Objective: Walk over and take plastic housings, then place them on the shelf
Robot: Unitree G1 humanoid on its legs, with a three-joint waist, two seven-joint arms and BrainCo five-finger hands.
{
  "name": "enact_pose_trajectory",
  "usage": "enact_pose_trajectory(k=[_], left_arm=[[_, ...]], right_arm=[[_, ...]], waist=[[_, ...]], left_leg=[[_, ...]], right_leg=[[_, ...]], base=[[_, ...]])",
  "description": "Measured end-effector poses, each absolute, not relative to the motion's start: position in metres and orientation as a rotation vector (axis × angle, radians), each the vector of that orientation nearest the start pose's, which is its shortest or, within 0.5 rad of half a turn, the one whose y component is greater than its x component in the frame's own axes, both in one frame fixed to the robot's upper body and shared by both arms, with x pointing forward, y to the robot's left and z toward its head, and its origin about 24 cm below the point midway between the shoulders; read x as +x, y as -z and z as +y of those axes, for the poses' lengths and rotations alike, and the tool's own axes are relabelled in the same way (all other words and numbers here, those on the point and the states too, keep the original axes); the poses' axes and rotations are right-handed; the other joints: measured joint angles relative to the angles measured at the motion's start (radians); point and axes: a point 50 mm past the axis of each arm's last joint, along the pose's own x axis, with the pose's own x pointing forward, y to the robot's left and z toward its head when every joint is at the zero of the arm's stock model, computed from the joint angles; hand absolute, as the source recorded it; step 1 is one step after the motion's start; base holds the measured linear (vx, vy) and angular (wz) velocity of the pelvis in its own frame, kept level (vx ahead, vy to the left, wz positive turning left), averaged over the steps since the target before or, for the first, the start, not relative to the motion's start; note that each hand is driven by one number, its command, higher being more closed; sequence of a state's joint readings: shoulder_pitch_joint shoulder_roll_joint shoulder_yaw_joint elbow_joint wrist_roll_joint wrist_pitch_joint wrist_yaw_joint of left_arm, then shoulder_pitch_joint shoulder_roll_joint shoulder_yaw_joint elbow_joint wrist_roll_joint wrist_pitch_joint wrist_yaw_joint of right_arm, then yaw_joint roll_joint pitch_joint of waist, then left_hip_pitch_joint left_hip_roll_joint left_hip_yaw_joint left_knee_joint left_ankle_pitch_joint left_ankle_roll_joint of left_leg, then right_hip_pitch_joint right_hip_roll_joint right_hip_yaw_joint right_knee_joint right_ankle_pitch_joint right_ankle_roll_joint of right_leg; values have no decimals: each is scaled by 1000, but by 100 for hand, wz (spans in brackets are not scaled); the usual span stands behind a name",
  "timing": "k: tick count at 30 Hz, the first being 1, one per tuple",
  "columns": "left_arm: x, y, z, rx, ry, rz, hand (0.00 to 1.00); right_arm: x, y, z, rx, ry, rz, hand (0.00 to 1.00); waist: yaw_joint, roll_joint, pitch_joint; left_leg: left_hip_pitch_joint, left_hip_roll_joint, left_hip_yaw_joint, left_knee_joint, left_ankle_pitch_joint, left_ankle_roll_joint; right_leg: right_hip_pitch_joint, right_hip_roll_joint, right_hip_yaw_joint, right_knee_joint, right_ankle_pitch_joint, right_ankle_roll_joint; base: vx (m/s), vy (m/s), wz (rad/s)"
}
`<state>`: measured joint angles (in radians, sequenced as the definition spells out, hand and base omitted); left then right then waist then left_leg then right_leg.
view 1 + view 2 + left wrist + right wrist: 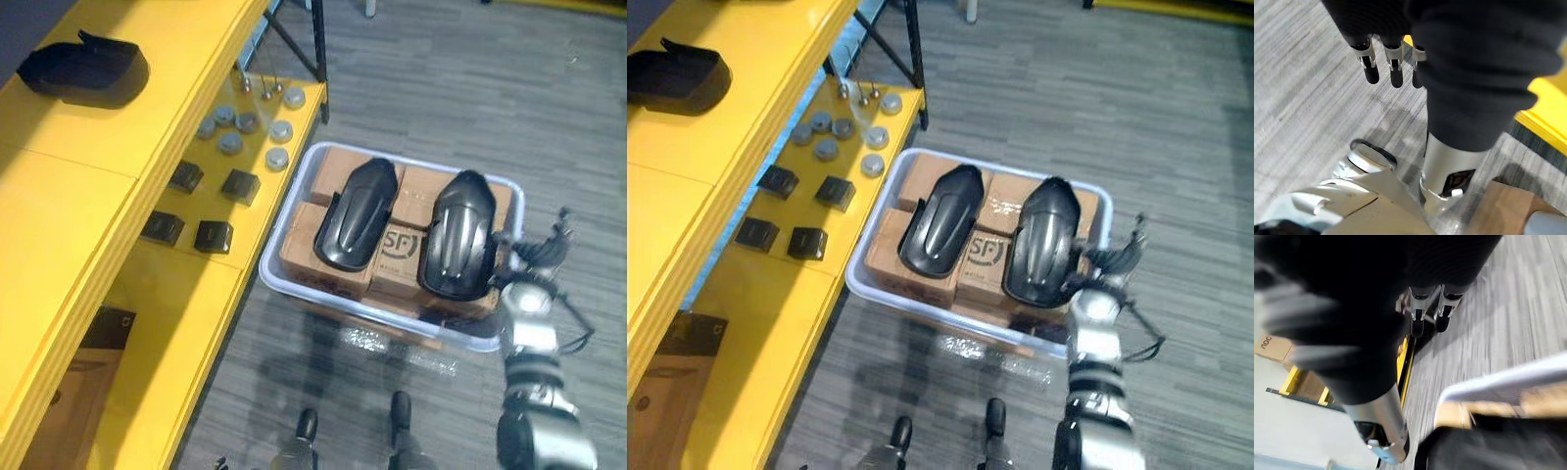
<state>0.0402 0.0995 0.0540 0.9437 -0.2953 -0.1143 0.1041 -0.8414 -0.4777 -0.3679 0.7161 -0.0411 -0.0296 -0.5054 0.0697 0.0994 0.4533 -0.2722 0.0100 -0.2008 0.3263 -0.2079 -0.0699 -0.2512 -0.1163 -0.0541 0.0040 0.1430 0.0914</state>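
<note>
From the left eye view the job looks about a third done: one black plastic housing already lies on the top board of the yellow shelf, far off to the left of the right robot hand, while two more housings, the nearer housing just beside that hand and the farther housing one place further left, rest side by side on cardboard boxes inside a pale bin on the floor. Between bin and top board sits the lower shelf board, crowded with grey round caps and small black boxes, and a black stand leg rises beyond it, so a carried housing will likely have to clear these. The right eye view shows the right robot hand at the bin's right rim, apart from the nearer housing, holding nothing. The left wrist view shows the left robot hand hanging over the grey floor, fingers straight and released, empty. The right wrist view shows the right hand's fingers likewise straight, with the bin rim close below; both remaining housings await a grasp
</note>
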Motion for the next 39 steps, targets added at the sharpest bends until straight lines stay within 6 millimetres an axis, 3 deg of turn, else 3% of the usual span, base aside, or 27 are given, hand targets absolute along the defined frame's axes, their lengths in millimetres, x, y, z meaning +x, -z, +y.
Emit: enact_pose_trajectory(k=[4, 7, 12, 14, 15, 17, 21, 26, 29, 31, 35, 39], left_arm=[[147, 137, 199, -126, -324, 831, 0], [152, 137, 196, -114, -308, 835, 0], [166, 134, 191, -107, -268, 823, 0], [168, 133, 190, -106, -262, 818, 0], [170, 132, 190, -106, -259, 815, 0], [177, 130, 187, -111, -247, 796, 0], [189, 125, 183, -118, -226, 770, 0], [197, 121, 178, -130, -204, 750, 0], [201, 119, 173, -142, -194, 738, 0], [202, 118, 171, -147, -189, 733, 0], [203, 117, 169, -152, -184, 721, 0], [202, 108, 168, -174, -177, 658, 0]], right_arm=[[356, -223, -348, -247, 943, -236, 0], [358, -232, -358, -277, 955, -186, 0], [351, -227, -382, -289, 914, -47, 0], [353, -222, -381, -298, 866, -13, 0], [354, -220, -380, -307, 848, 0, 100], [356, -211, -378, -360, 778, 55, 100], [354, -213, -381, -419, 742, 75, 100], [352, -208, -383, -407, 745, 97, 100], [352, -193, -383, -377, 728, 152, 100], [354, -183, -378, -405, 706, 192, 100], [358, -182, -371, -434, 684, 196, 100], [375, -200, -343, -480, 618, 68, 100]], waist=[[1, 23, 12], [9, 37, 19], [29, 54, 27], [28, 55, 28], [28, 58, 30], [23, 64, 32], [32, 64, 33], [31, 64, 33], [30, 63, 33], [29, 63, 33], [23, 55, 38], [-7, 30, 38]], left_leg=[[-62, -12, -25, 38, 1, 2], [-102, -21, -29, 60, 3, 5], [-200, -31, -55, 106, 6, 9], [-214, -31, -58, 110, 8, 11], [-217, -31, -59, 112, 8, 12], [-232, -33, -76, 115, 11, 14], [-251, -32, -80, 111, 21, 11], [-240, -30, -73, 103, 25, 7], [-201, -27, -73, 93, 26, 7], [-167, -26, -72, 81, 26, 7], [-124, -25, -69, 73, 27, 9], [-36, -13, -48, 43, 27, 9]], right_leg=[[-34, -6, -20, -1, 23, 1], [-61, -12, -25, -1, 34, 0], [-124, -13, -45, -1, 52, 2], [-134, -12, -47, 1, 54, 0], [-135, -12, -49, 1, 54, 0], [-140, -12, -69, 1, 54, 0], [-157, -11, -76, 4, 54, 0], [-157, -12, -72, 7, 54, 0], [-126, -10, -73, 6, 54, 0], [-95, -10, -73, 3, 53, -2], [-50, -10, -73, -7, 50, -6], [29, -3, -63, -33, 50, -7]], base=[[-64, 32, 17], [-83, 33, 5], [-91, -5, 13], [-51, -29, 5], [-26, -23, 9], [-26, -32, 18], [-4, -34, 8], [37, -22, -4], [54, -27, -1], [36, -28, 0], [13, -16, -1], [30, -22, -10]])
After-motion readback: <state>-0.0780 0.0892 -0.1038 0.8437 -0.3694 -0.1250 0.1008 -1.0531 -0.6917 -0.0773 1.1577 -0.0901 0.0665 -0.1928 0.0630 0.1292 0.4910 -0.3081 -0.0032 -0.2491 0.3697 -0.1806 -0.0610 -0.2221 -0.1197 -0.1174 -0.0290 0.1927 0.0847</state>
